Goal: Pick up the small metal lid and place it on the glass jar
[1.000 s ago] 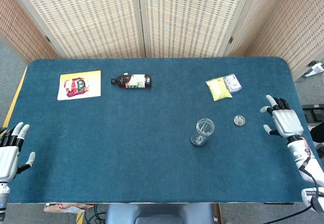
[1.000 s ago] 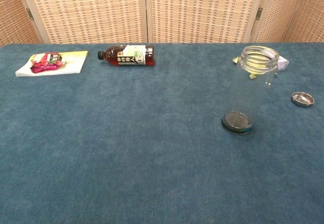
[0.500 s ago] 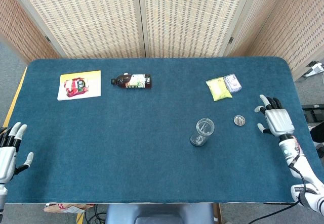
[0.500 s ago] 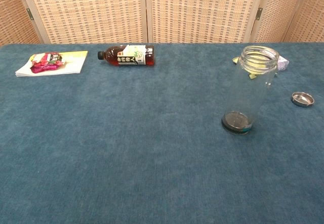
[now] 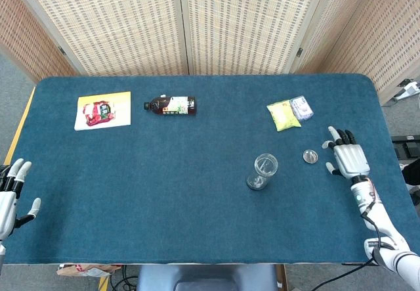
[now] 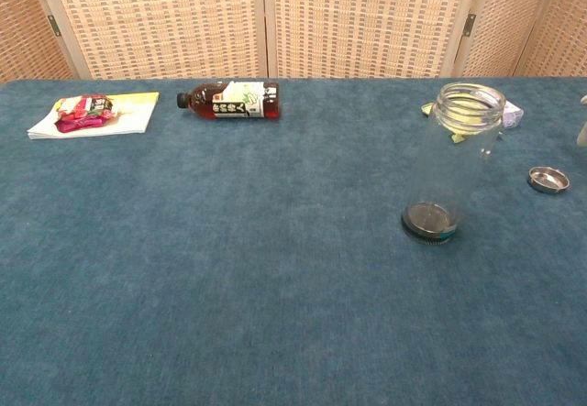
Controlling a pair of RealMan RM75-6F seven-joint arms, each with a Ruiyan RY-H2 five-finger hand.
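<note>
The clear glass jar (image 5: 262,171) (image 6: 454,163) stands upright and open-mouthed right of the table's middle. To its right the small round metal lid (image 5: 310,156) (image 6: 548,180) lies flat on the blue cloth. My right hand (image 5: 346,157) hovers just right of the lid, fingers spread, holding nothing; only a fingertip sliver of it shows at the right edge of the chest view. My left hand (image 5: 12,196) is at the table's front left edge, fingers apart and empty.
A dark drink bottle (image 5: 170,105) (image 6: 229,100) lies on its side at the back. A booklet with a red snack pack (image 5: 102,110) (image 6: 92,114) sits back left. A yellow-green packet (image 5: 283,115) and a small pale box (image 5: 302,107) lie behind the jar.
My right hand has moved left and away from the table's right edge, closing on the lid. My left hand has barely moved.
</note>
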